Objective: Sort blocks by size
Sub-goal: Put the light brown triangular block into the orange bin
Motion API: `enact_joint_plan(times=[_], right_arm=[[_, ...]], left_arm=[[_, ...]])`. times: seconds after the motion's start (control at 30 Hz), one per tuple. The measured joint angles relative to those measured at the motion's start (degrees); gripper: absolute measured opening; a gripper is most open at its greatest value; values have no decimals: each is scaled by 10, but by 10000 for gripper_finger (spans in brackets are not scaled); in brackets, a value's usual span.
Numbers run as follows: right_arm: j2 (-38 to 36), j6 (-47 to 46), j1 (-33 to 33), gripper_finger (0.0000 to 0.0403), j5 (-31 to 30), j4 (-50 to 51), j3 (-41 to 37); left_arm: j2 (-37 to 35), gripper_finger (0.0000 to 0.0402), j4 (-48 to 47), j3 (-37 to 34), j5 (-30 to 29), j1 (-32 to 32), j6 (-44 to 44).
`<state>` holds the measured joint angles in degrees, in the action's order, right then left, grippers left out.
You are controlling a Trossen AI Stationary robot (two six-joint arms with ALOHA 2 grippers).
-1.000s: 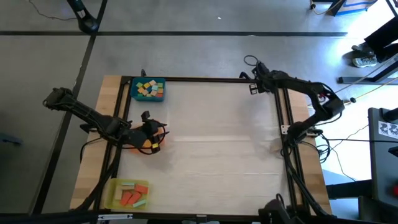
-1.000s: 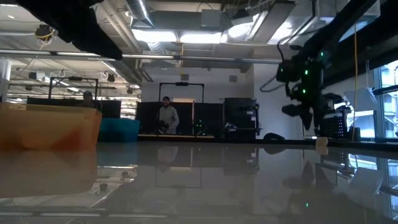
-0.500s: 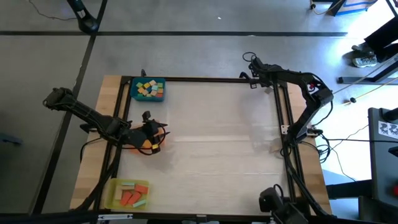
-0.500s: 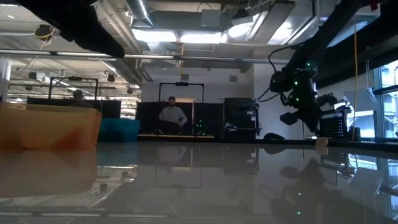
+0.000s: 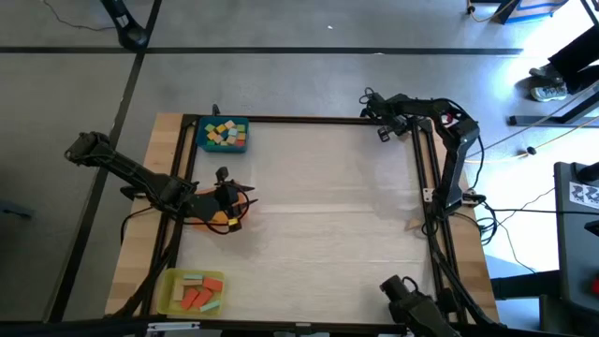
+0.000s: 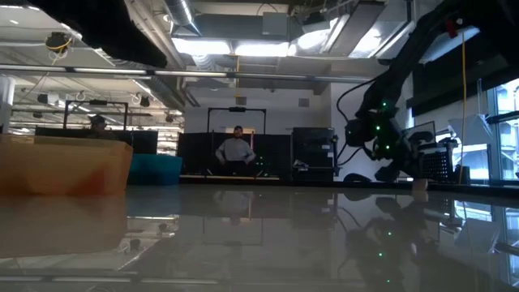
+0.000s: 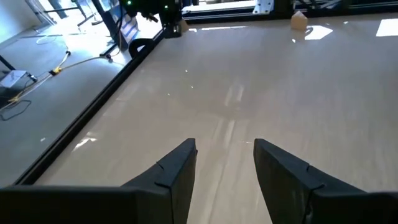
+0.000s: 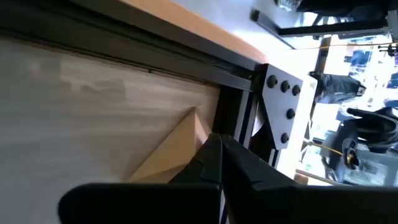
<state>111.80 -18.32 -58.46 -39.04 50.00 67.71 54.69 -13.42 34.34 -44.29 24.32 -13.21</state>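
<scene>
I am seeing three trays on the table (image 5: 318,215): one blue tray (image 5: 202,137), one orange tray (image 5: 204,221) and one yellow tray (image 5: 171,292). Small blocks (image 5: 225,134) are sitting in the blue one, too many and too tiny to count surely. Two arms are showing. I am counting two people (image 6: 236,151) far back.

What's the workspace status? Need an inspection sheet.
Surface: pale table, mostly bare.
Job's things: blocks in blue tray; more blocks in yellow tray; orange tray under the left arm.
Clutter: small tan piece near the right edge.
End effectors: left end effector open, empty, over the orange tray; right end effector shut, at the far right corner.
Cables: black loops by the right arm.
Surroundings: seated person beyond the table.
</scene>
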Motion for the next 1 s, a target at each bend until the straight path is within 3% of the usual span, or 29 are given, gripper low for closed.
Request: enact_joint_plan(times=[0.2, 0.33, 0.47, 0.6, 0.7, 0.87, 1.0], right_arm=[[12, 40, -1, 2, 49, 43, 26], [10, 31, 19, 2, 133, 78, 56], [8, 24, 68, 3, 203, 90, 62], [7, 34, 149, 3, 222, 98, 62], [-3, 6, 208, 3, 215, 131, 68], [-82, -74, 300, 6, 142, 200, 58], [-136, -192, 350, 44, 77, 208, 40]], left_arm=[[0, 150, -4, 0, 6, 0, 15], [0, 150, -4, 0, 6, 0, 28], [0, 150, -5, 0, 6, 0, 28], [0, 150, -5, 0, 6, 0, 27], [0, 150, -5, 0, 6, 0, 26], [0, 150, -9, 0, 6, 1, 13], [0, 150, -10, 0, 6, 9, 21]])
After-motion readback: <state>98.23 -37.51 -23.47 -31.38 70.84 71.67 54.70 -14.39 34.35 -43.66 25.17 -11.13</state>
